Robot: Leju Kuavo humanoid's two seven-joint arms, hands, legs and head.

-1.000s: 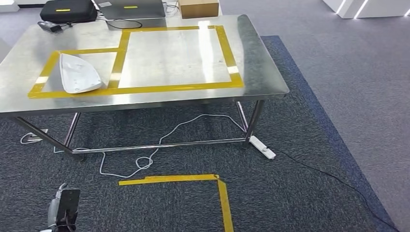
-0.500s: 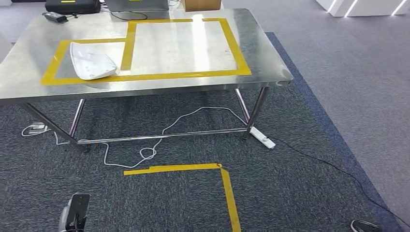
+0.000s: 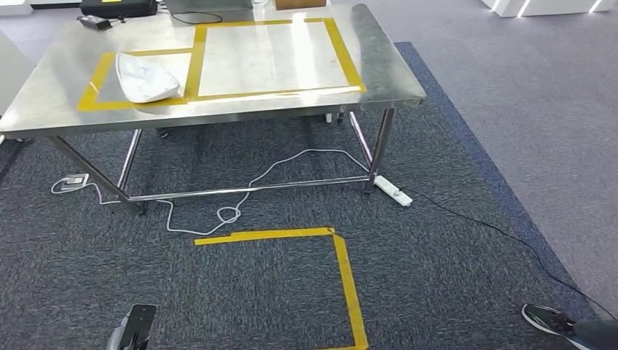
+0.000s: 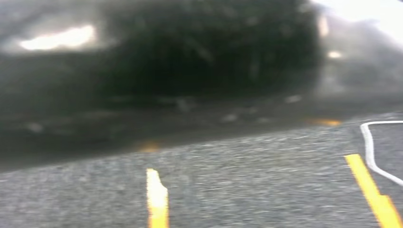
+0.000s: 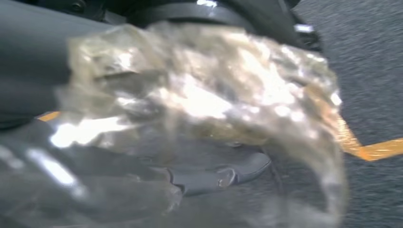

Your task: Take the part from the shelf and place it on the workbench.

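A white shell-shaped part [image 3: 148, 77] lies on the steel workbench [image 3: 386, 80], inside the smaller yellow-taped box on its left side. The bench stands well ahead of me. My left hand [image 3: 135, 328] hangs low at the bottom left over the carpet, and how its fingers lie is unclear. In the right wrist view, a clear crinkled plastic thing [image 5: 204, 99] lies over my right hand [image 5: 218, 173]. The plastic hides its fingers, so I cannot tell whether the hand grips it.
A yellow tape corner [image 3: 339, 240] marks the carpet in front of the bench. A white cable [image 3: 284, 168] and a power strip [image 3: 393, 191] lie under the bench. A person's shoe [image 3: 550, 319] stands at the bottom right. Black cases [image 3: 116, 7] sit on the bench's far edge.
The whole picture has shifted: the bench now sits higher and farther off, so the camera has moved back. More carpet shows, and a shoe has come in at the bottom right.
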